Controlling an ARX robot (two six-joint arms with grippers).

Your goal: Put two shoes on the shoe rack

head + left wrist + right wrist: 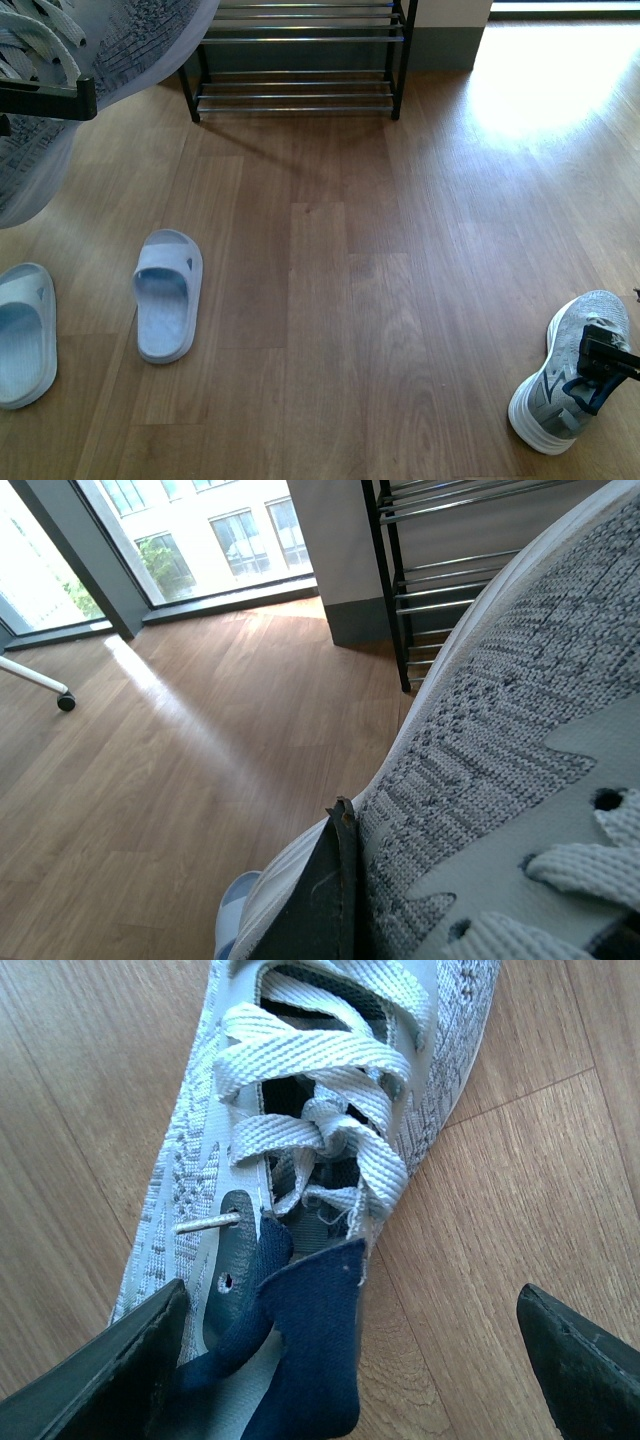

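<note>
Premises: residential-style interior, apparently an entrance or living area; the exact room cannot be confirmed.

Evidence noted:
- A wood-grain plank floor (330, 300) runs throughout.
- A black-framed shoe rack (300, 90) with chrome bars stands on the floor against the wall.
- Household footwear is present. A pale blue slipper (168, 295) and its mate (24, 335) lie loose on the boards, a grey sneaker (570, 375) lies well to their right, and a second sneaker (120, 40) is raised off the floor.
- A grey skirting band (355, 620) runs along the wall base.
- A full-height dark window frame (80, 555) admits strong sunlight. Beyond it are a multi-storey building (240, 525) and trees (165, 565).
- A white leg on a castor (66, 702) stands near the glass.
</note>
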